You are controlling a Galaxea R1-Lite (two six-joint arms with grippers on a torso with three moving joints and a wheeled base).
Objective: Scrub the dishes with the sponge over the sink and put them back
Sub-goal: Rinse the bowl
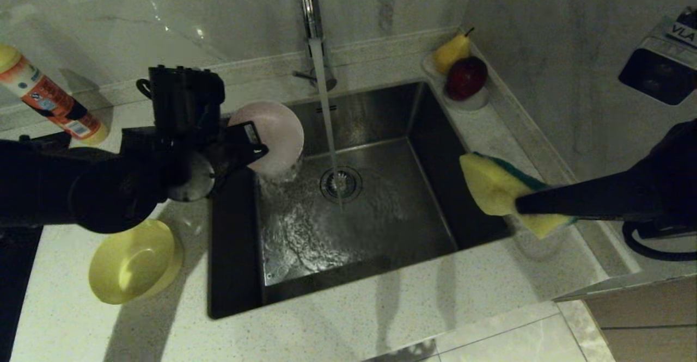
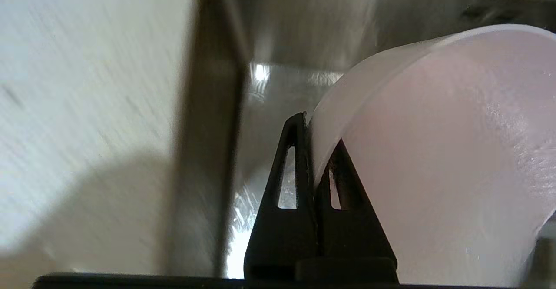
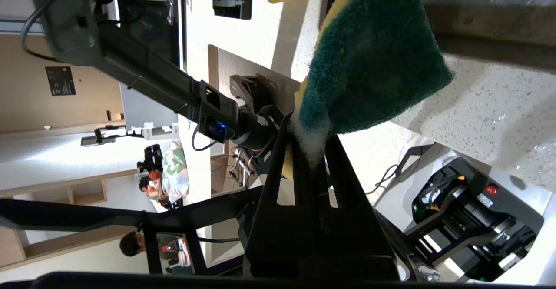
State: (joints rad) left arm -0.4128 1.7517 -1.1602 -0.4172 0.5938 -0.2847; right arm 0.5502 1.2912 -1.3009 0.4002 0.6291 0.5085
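My left gripper (image 1: 256, 147) is shut on the rim of the pale pink bowl (image 1: 272, 133), held tilted over the left side of the steel sink (image 1: 381, 133). In the left wrist view one finger sits inside the pink bowl (image 2: 434, 150) and one outside, the left gripper (image 2: 310, 134) pinching the wall. My right gripper (image 1: 517, 205) is shut on the sponge (image 1: 490, 185), held above the sink's right edge, yellow foam facing up in the head view. The right wrist view shows the sponge's (image 3: 373, 58) green face, clamped by the right gripper (image 3: 310, 139). A yellow bowl (image 1: 136, 261) rests on the counter left of the sink.
Water runs from the tap (image 1: 309, 2) onto the drain strainer (image 1: 341, 183). A white dish with a pear (image 1: 451, 51) and a red apple (image 1: 466, 77) sits at the sink's back right corner. A detergent bottle (image 1: 49, 100) lies at the far left.
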